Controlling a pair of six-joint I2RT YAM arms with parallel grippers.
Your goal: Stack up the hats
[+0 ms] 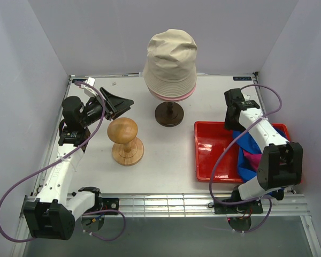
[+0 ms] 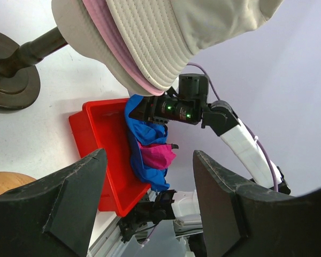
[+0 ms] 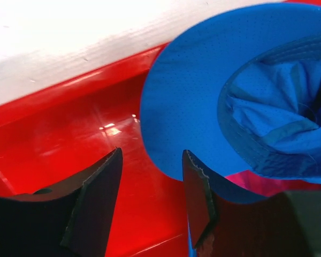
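The beige bucket hat sits over the light pink bucket hat on the mannequin head; both also show in the left wrist view, beige above pink. The bright blue cap and magenta cap lie crumpled in the red tray. My right gripper is open and low inside the tray, one finger at the edge of the blue cap's brim, with magenta cloth beneath it. My left gripper is open and empty, left of the mannequin stand.
The round-topped wooden hat block stands just below my left gripper. The mannequin's dark stand is at the table's middle back. White walls close in the sides and back. The tray's rim lies just ahead of my right gripper.
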